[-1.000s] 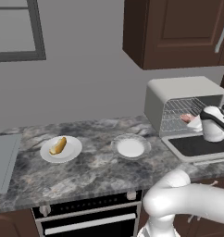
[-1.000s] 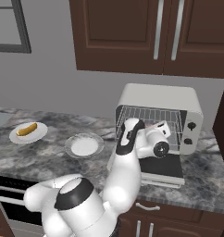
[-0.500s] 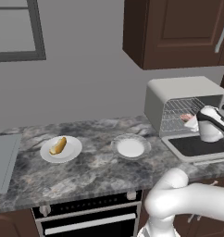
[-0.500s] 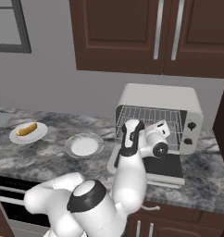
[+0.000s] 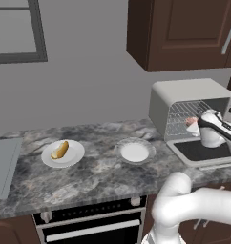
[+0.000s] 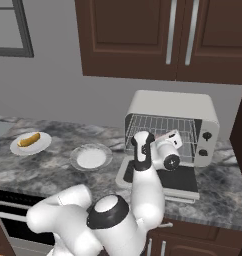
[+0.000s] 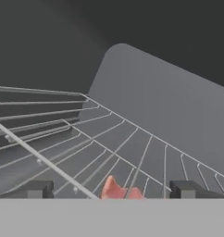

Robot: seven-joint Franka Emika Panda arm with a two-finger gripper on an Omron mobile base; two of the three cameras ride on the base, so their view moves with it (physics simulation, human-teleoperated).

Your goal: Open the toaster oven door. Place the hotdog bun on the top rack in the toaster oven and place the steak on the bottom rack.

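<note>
Hotdog bun (image 5: 59, 150): on the left white plate (image 5: 74, 156), on the desk (image 5: 89, 178), well apart from the toaster oven (image 6: 183, 107). Not yet handled.

Centre of desk: second white plate (image 5: 134, 152), nothing visible on it.

Toaster oven door (image 6: 183, 181): folded down flat in front of the oven, dark glass facing up. Opening step judged complete.

Steak (image 7: 117, 190): pink slab between the two dark fingertips (image 7: 36, 190), at the mouth of the oven, over the wire grid. Gripper (image 6: 173, 138) reaches into the cavity from the front. Jaws set apart with the steak between; firm clamping versus loose contact cannot be told from the hand view.

Step in hand, as judged: depositing the steak on the bottom rack (image 7: 146, 159).

Procedure for a clean deposit:
- Confirm level first. Upper wires (image 6: 163, 122) sit close above; which grid lies under the steak is not fully certain from these views.
- Keep the hand low and level; avoid striking the diagonal front bar (image 7: 44, 161) of the rack.
- Advance far enough inward for the slab to rest on several wires, not on the front edge alone.
- Lower until the meat touches the wires, then spread the jaws.
- Withdraw straight back over the open door, without lifting into the upper grid.

Risk: early release near the edge, slab tipping onto the door.
</note>
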